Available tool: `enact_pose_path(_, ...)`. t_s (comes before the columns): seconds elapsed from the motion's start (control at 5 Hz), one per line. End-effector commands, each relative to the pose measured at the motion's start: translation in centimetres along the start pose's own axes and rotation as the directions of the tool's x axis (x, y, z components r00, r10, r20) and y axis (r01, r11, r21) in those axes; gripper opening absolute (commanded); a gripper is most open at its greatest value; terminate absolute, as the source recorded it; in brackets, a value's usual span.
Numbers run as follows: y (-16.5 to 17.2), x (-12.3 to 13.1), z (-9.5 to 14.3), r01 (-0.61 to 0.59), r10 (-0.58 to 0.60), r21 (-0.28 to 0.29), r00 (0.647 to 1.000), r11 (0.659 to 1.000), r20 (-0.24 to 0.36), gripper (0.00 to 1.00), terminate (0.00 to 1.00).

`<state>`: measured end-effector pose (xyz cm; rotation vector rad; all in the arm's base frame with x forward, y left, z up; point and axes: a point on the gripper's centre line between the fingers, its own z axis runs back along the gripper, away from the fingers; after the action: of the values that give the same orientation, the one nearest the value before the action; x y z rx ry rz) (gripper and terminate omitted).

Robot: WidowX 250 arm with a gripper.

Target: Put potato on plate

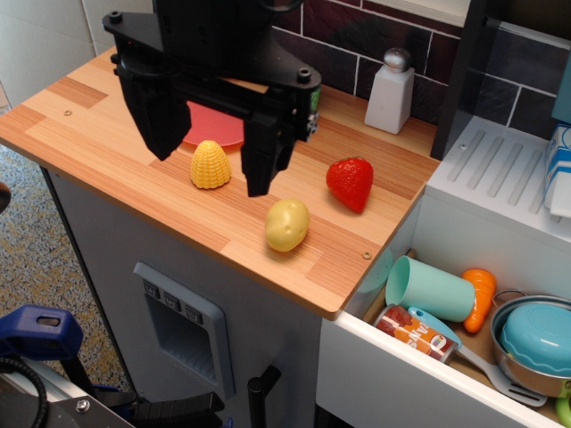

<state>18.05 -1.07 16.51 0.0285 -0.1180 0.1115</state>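
The pale yellow-tan potato (pixel 286 225) lies on the wooden counter near its front right edge. The salmon-pink plate (pixel 217 127) lies further back, mostly hidden behind my black gripper (pixel 212 172). The gripper hangs above the counter, left of and behind the potato, with its jaws spread wide and nothing between them. Its right finger (pixel 261 165) ends just up-left of the potato; its left finger (pixel 163 134) is left of the corn.
A ridged yellow corn piece (pixel 210 165) sits between the fingers in the image. A red strawberry (pixel 351 183) lies right of the potato. A white shaker (pixel 390 91) stands at the back. An open drawer (pixel 464 330) with cups and a pot is at the right.
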Motion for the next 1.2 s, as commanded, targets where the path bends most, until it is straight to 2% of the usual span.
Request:
enact_pose_path(0.0,0.0,0.0,0.0,0.000,0.000,0.000,1.000,1.000,0.000,1.00,0.00)
enact_pose_path(0.2,-0.5,2.3,-1.5,0.020,-0.020,0.006,1.000,1.000,0.020,1.00,0.00)
enact_pose_path(0.6,-0.7,6.0,-5.6,0.041,-0.040,-0.021,0.997,0.999,0.070,1.00,0.00)
enact_pose_path(0.8,-0.5,7.0,-7.7,0.042,-0.039,-0.021,0.995,0.999,0.094,1.00,0.00)
enact_pose_path(1.0,-0.9,7.6,-9.4,0.039,-0.033,-0.051,0.993,0.998,0.116,1.00,0.00)
